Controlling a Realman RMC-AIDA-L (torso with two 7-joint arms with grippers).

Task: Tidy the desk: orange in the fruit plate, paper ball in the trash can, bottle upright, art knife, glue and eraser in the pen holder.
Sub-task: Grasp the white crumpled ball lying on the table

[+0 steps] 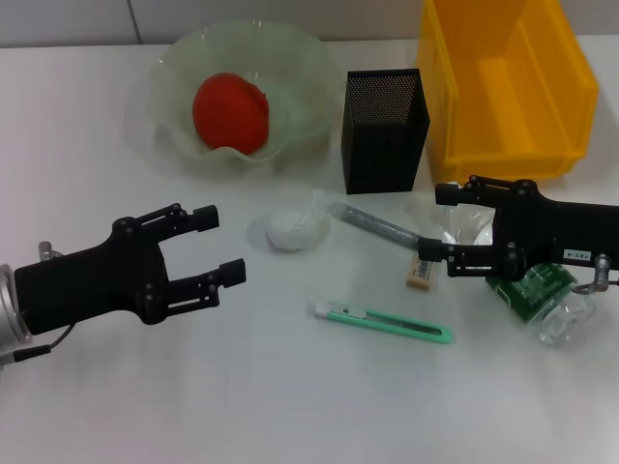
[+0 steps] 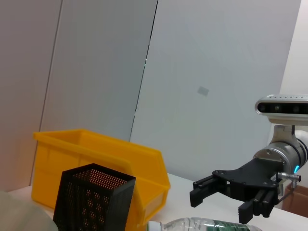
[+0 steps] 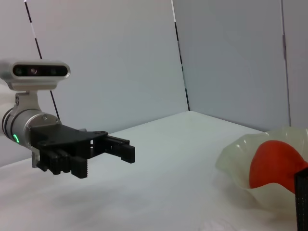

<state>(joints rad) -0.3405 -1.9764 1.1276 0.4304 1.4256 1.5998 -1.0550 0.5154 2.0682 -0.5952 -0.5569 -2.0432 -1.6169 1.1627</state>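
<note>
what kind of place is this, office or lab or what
Most likely a robot test bench staged as an office desk: a plain white table against bare grey wall panels, set with desk items such as a mesh pen holder and an art knife, plus a yellow bin.

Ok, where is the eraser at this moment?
In the head view the eraser lies on the table right of centre, at the near end of the glue stick, above the art knife and just left of the right gripper.

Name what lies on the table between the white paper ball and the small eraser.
In the head view, a clear glue stick lies between the crumpled paper ball and eraser.
</note>
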